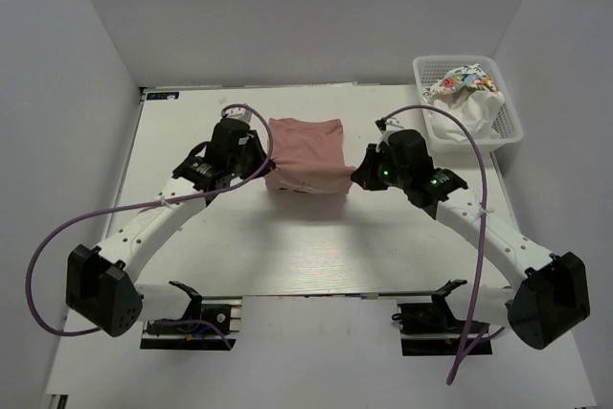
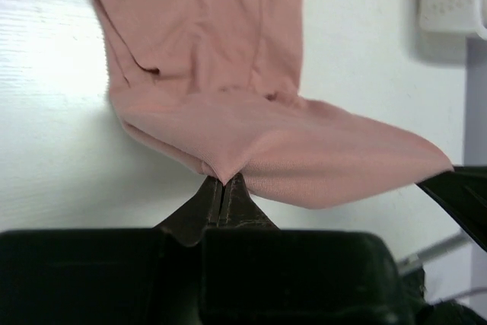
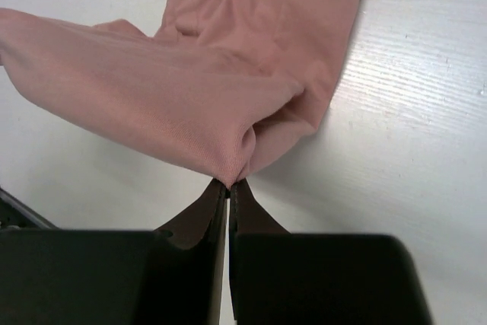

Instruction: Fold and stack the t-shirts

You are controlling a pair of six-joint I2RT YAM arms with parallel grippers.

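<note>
Both arms are mid-fold, left gripper (image 2: 223,186) and right gripper (image 3: 228,185) each clamped on a side of the pink t-shirt (image 1: 306,152) at mid-table, partly doubled over, while the other t-shirts (image 1: 466,85) lie crumpled in the basket (image 1: 476,146), nothing stacked yet.

One pink t-shirt (image 1: 306,155), one white basket (image 1: 510,131) holding cloth (image 1: 466,90), two arms (image 1: 158,220) (image 1: 488,225).
</note>
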